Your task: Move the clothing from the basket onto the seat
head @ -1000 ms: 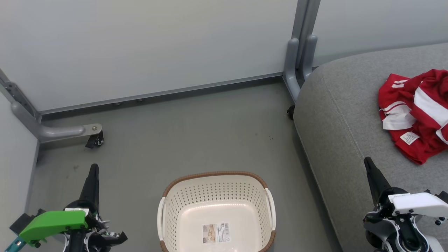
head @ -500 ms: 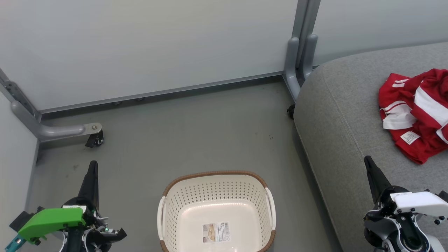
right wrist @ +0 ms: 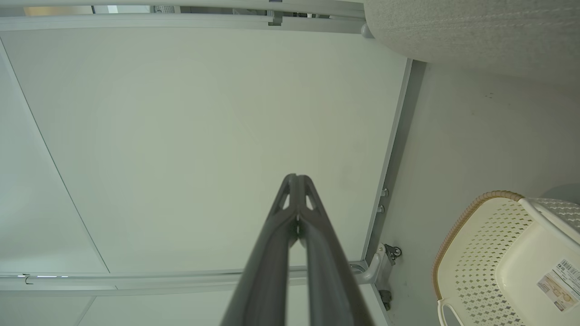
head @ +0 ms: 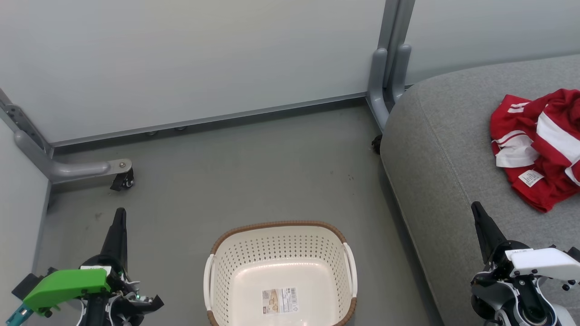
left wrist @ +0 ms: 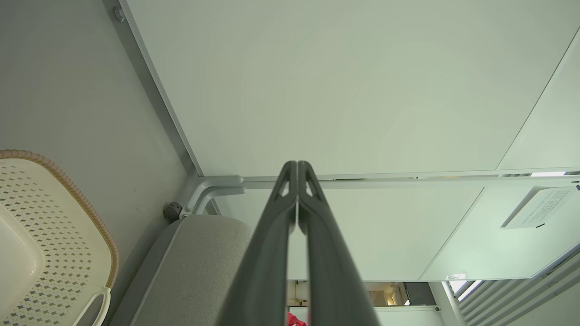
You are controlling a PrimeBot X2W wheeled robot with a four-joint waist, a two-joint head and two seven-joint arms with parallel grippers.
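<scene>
1 basket on floor, sticker inside; 1 heap of red-white clothing lies on the 1 seat. Both left gripper & right gripper pinched closed, empty. Vs 1 s ago, both grippers practically still.
</scene>
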